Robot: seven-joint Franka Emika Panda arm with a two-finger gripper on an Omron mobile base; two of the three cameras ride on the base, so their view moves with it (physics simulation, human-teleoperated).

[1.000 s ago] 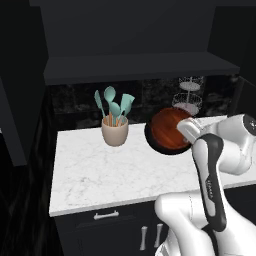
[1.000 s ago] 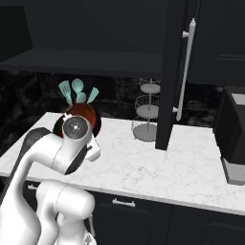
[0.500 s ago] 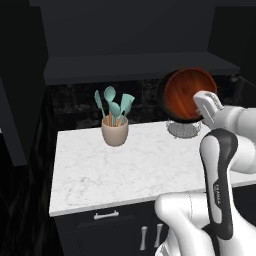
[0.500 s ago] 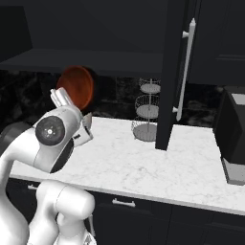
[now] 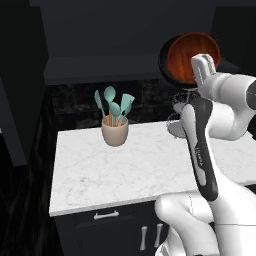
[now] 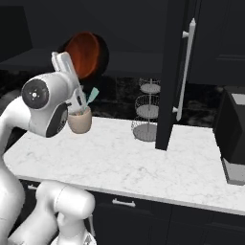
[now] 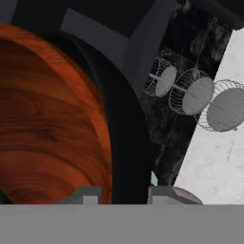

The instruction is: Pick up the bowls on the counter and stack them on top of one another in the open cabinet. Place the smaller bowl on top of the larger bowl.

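Jaws (image 7: 119, 193) grasping both bowls by the rim: brown bowl (image 5: 192, 56) nested in black bowl (image 6: 102, 52), tilted on edge, raised above the desk (image 5: 140, 170) before the cabinet (image 5: 110, 70).

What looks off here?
Both bowls are in the air together: the brown bowl already nested in the black bowl, tipped almost on edge at the gripper by the cabinet.
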